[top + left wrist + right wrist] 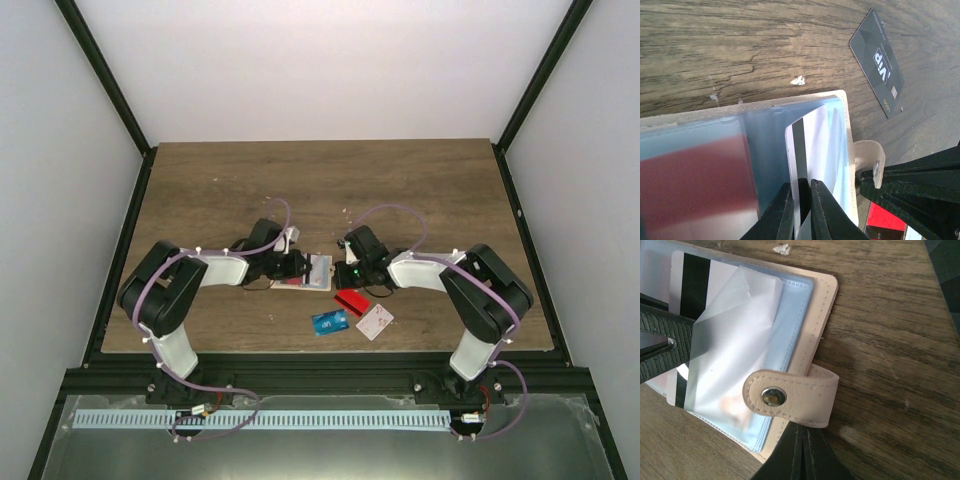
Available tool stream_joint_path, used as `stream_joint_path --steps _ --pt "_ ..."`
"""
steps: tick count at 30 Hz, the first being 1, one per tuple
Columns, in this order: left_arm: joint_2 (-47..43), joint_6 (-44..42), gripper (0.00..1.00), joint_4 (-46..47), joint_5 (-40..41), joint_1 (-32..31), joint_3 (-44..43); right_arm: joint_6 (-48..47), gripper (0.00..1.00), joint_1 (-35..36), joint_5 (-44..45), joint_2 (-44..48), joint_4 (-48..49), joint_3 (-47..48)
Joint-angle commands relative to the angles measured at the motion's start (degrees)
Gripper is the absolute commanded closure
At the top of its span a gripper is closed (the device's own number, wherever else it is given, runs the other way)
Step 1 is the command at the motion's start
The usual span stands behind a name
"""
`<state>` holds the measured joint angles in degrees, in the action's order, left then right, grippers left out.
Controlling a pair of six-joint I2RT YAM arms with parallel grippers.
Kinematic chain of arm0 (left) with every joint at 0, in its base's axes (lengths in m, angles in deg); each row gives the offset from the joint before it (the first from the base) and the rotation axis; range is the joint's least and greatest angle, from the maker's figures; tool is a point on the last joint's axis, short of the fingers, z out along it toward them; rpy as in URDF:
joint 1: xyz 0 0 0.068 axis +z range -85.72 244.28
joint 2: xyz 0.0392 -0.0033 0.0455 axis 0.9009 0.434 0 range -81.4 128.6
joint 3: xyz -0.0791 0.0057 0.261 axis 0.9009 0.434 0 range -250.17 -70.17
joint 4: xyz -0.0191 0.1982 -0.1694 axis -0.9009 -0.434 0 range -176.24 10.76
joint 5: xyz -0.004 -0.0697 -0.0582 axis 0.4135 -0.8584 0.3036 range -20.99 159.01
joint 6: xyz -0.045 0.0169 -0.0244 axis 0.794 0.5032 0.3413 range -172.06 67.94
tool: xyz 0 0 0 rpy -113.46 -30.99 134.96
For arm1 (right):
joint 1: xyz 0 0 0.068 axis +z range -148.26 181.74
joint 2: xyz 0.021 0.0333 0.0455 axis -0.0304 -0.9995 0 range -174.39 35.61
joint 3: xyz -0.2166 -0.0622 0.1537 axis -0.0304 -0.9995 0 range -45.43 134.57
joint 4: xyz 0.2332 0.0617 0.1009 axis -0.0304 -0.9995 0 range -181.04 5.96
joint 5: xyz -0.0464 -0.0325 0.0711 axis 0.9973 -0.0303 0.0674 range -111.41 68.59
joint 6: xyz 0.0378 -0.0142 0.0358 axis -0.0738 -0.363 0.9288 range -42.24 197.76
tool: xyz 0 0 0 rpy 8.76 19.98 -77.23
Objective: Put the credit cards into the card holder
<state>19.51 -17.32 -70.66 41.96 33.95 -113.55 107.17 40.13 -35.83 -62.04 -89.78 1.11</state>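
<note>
On the wooden counter, the one card holder lay open between the two end effectors. Its snap tab faced the right end effector, whose jaws were fully closed, tips at the holder's edge beneath the tab. The white black-striped card sat partly under a clear sleeve, long axis parallel to that tab edge, directly before the nearer left end effector, whose jaws stood narrow about its edge. At least five cards were counted: this one, plus a loose red card, blue card and red-dotted white card nearer the arm bases, and a dark grey card beyond the holder.
</note>
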Motion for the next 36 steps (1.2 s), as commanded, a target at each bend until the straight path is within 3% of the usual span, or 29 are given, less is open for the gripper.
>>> stream_joint_path --steps 1,9,36 --pt "-0.45 -1.00 0.90 -4.82 1.45 0.99 1.28 -0.15 0.99 0.11 1.04 -2.79 -1.30 -0.94" --pt "0.58 -5.21 0.89 -10.38 0.67 1.58 -0.96 0.04 0.99 0.11 1.21 -4.04 -1.20 -0.46" --pt "5.82 -0.99 0.89 -2.56 -5.64 0.98 -1.35 0.10 0.99 0.12 0.54 -5.36 -1.45 0.99"
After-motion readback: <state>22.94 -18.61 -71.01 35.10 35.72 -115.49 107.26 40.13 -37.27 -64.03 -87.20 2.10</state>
